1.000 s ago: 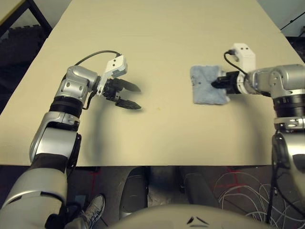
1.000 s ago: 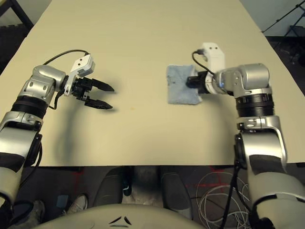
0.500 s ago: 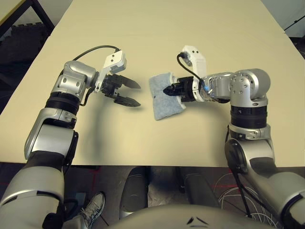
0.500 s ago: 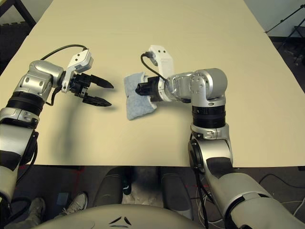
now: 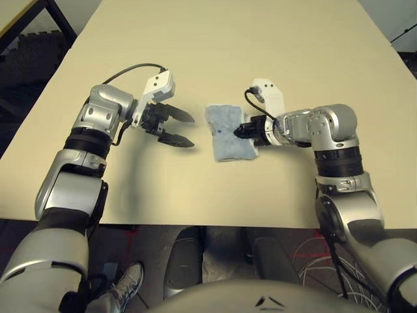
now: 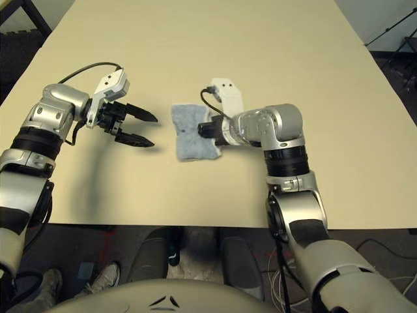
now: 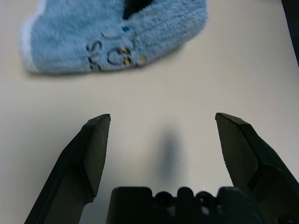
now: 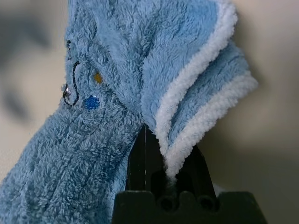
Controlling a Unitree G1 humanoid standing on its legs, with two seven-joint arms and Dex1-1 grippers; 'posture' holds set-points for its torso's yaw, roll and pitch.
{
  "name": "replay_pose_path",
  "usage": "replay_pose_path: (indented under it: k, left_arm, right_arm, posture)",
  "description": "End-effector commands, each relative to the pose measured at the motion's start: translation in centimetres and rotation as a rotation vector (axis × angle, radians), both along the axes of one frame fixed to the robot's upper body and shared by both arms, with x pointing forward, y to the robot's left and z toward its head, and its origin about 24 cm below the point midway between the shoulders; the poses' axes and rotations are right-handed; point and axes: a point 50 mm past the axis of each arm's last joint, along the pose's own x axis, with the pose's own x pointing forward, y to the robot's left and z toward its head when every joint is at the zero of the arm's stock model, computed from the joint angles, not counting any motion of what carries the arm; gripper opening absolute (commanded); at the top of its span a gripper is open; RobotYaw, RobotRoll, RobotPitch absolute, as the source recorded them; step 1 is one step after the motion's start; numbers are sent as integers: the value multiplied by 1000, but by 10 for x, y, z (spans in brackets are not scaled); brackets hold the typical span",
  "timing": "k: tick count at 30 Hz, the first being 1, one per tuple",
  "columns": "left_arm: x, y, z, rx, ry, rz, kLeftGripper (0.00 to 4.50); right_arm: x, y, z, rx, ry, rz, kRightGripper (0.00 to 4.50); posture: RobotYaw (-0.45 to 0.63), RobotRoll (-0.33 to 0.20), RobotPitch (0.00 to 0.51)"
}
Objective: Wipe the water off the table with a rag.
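The grey-blue rag [image 5: 229,132] lies flat on the pale beige table [image 5: 215,45] near its middle, white edge toward my right arm, a small dark blue mark [image 8: 91,102] on its pile. My right gripper [image 5: 242,131] is shut on the rag's right edge; in the right wrist view the cloth [image 8: 140,84] folds over the fingers. My left gripper [image 5: 177,128] hovers open just left of the rag, nothing between its fingers [image 7: 91,154], and the rag [image 7: 112,35] lies ahead of them. Any water droplets on the tabletop are too faint to make out.
The tabletop stretches bare behind and to both sides of the arms. Its front edge [image 5: 195,227] runs close below the grippers. A smaller table with black legs [image 5: 45,19] stands at the far left. Cables [image 5: 313,254] lie on the floor below.
My right gripper dragged the rag leftward across the table from the right side toward the middle, then drew it slightly back to the right. The left gripper has barely moved.
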Motion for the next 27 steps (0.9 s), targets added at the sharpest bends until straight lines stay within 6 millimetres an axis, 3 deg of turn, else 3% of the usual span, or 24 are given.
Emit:
replay_pose_path:
  k: [1,17,22,27]
  left_arm:
    - [-1,-2,-5,5,20,-15,4500]
    - [-1,1,-11,52,18,-18,4500]
    - [-2,14,-19,160,17,-16,4500]
    - [0,12,-13,131,2,-15,4500]
  right_arm:
    - [1,-29,-7,-78,30,-91,31]
    - [6,-118,14,-186,-44,-315,31]
    - [7,-101,20,-151,-79,-251,31]
    - [8,-80,27,-103,-94,-199,31]
  posture:
    - [-39,0,183]
    - [-60,0,171]
    - [-62,0,171]
    - [-54,0,171]
